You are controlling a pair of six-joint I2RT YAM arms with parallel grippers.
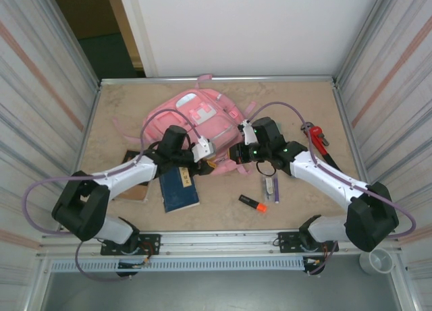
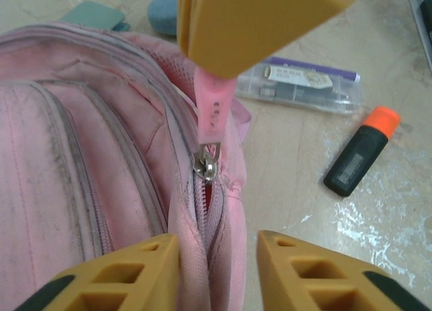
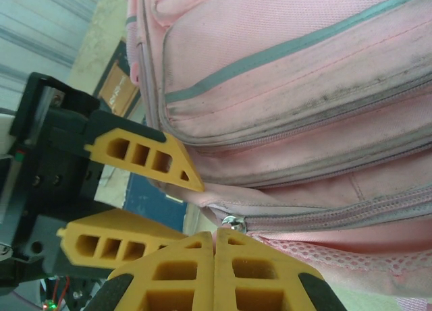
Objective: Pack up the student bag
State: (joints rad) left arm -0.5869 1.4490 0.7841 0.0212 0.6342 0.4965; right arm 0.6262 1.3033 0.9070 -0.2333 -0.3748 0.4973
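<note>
From above I see the backpack [image 1: 196, 115] mid-table, left gripper [image 1: 212, 157] and right gripper [image 1: 231, 156] at its near edge. Left wrist: jaws apart astride the zip seam [image 2: 202, 213], probably not pinching. Right wrist: jaws clamped on the zip pull [image 3: 233, 222].

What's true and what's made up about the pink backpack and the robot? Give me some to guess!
1. The backpack is pink. True.
2. The highlighter has a green cap. False: its cap is orange.
3. The right gripper pinches the pink zip pull. True.
4. The highlighter is packed inside the backpack. False: it lies on the table near a clear case.
5. The left gripper holds a book. False: its open jaws straddle the backpack's edge.
</note>
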